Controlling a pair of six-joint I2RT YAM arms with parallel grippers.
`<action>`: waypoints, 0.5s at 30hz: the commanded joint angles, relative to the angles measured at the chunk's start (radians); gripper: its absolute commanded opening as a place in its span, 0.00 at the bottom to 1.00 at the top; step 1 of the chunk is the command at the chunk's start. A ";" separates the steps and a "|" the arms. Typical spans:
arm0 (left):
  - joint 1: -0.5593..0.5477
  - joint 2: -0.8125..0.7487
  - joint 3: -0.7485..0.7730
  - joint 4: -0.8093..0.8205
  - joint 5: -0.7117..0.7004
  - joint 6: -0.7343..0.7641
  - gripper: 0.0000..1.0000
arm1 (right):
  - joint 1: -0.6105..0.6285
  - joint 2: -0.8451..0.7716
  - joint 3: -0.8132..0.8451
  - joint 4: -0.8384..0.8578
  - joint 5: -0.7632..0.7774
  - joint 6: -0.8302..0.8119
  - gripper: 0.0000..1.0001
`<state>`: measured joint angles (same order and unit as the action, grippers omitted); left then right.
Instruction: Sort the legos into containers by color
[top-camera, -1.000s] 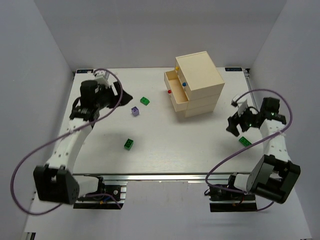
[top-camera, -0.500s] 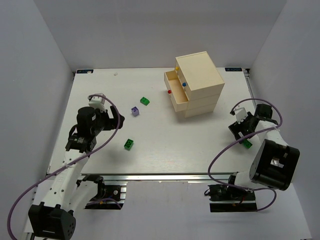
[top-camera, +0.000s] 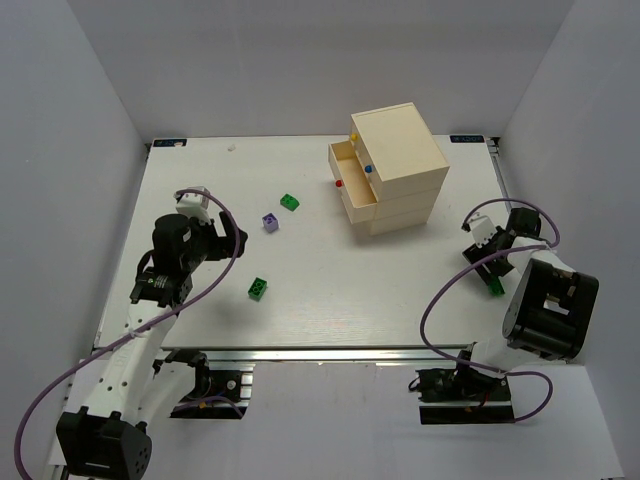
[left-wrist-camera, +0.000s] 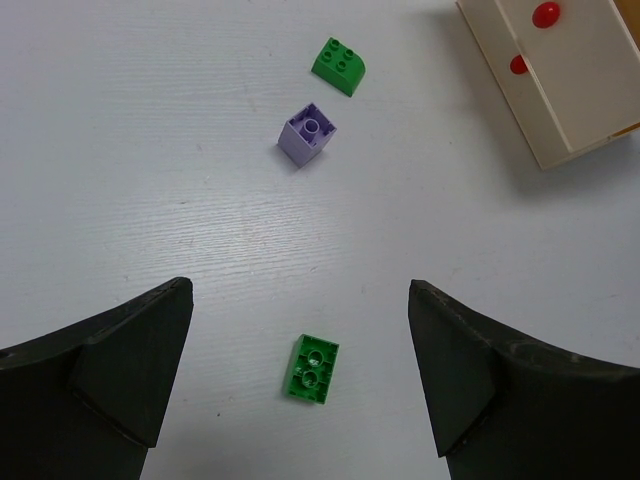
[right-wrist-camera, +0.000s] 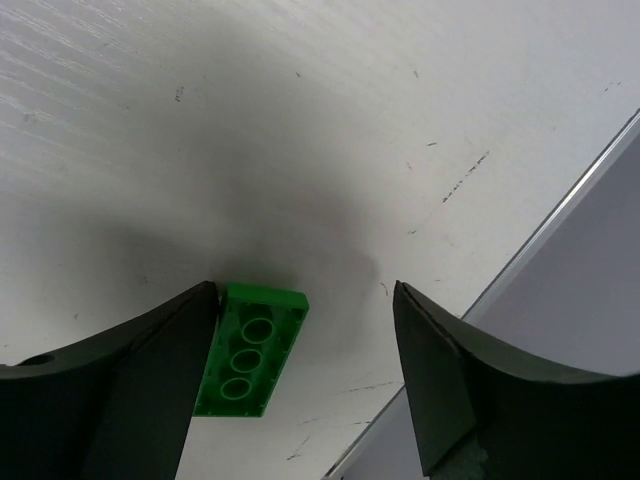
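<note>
Four legos lie on the white table. A green brick lies studs-down just ahead of my open left gripper. Farther on are a purple brick and a green brick. At the right edge a long green brick lies studs-down between the fingers of my open right gripper, close against the left finger. The cream chest stands at the back, its middle drawer pulled out to the left.
The table's right metal edge runs just beside the right gripper. Grey walls enclose the table on three sides. Purple cables loop from both arms over the near edge.
The left arm has drawn back from the far left corner towards the near green brick, opening wide. The right arm has folded back, bringing its gripper over the long green brick.
</note>
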<state>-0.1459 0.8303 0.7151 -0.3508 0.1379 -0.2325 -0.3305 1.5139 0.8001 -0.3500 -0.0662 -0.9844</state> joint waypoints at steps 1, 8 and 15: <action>-0.003 -0.002 0.003 0.007 -0.011 0.010 0.98 | -0.007 0.045 -0.038 -0.003 0.026 -0.034 0.72; -0.003 0.015 0.000 0.004 -0.008 0.009 0.98 | -0.016 0.104 0.022 -0.190 -0.084 -0.030 0.58; -0.003 0.027 -0.002 0.004 -0.008 0.007 0.98 | -0.022 0.011 -0.044 -0.060 -0.069 0.142 0.84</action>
<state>-0.1463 0.8585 0.7151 -0.3511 0.1375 -0.2325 -0.3515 1.5368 0.8257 -0.3855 -0.1219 -0.9405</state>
